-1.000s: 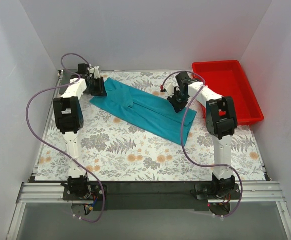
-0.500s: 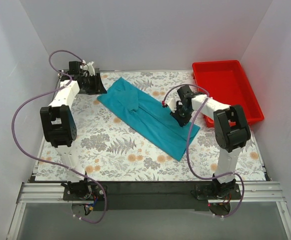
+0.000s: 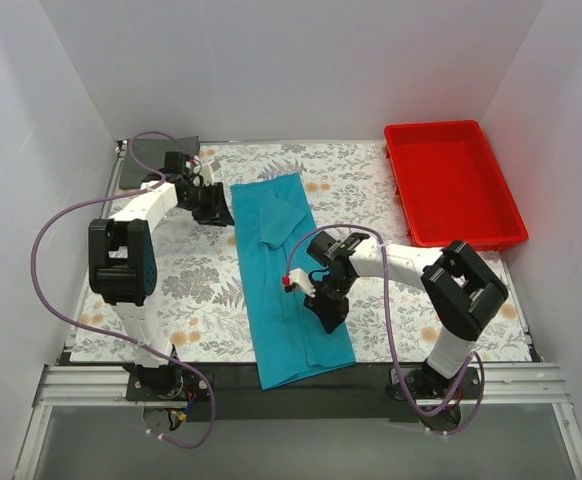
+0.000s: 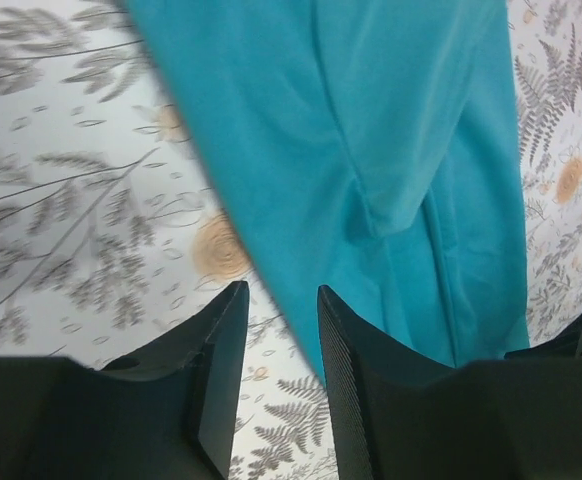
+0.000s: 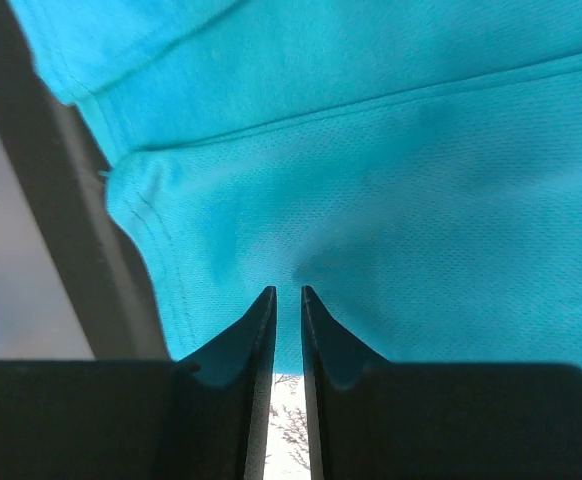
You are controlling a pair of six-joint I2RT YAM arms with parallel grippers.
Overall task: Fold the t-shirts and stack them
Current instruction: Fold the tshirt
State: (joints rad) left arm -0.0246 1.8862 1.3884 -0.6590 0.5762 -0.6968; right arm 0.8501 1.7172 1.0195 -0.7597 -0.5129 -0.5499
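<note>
The teal t-shirt [image 3: 271,275] lies as a long narrow strip from the table's middle back to the front edge, its near hem hanging over the black rail. My right gripper [image 3: 332,318] sits on the shirt's right edge near the front. In the right wrist view its jaws [image 5: 288,291] are pinched to a thin slit on the teal cloth [image 5: 391,150]. My left gripper [image 3: 221,211] moves in the air beside the shirt's far left edge. Its jaws [image 4: 282,292] stand open over the floral cloth, with the shirt's edge [image 4: 371,130] by the right finger. A dark grey t-shirt [image 3: 161,153] lies flat in the back left corner.
A red tray [image 3: 471,242] stands at the back right. The floral table cloth [image 3: 191,290] covers the table, white walls close it in on three sides, and the black front rail [image 3: 371,385] runs along the near edge.
The teal shirt swung from a diagonal across the back to lengthwise down the middle. My right gripper travelled forward and left with it. My left gripper shifted right, next to the shirt's far end.
</note>
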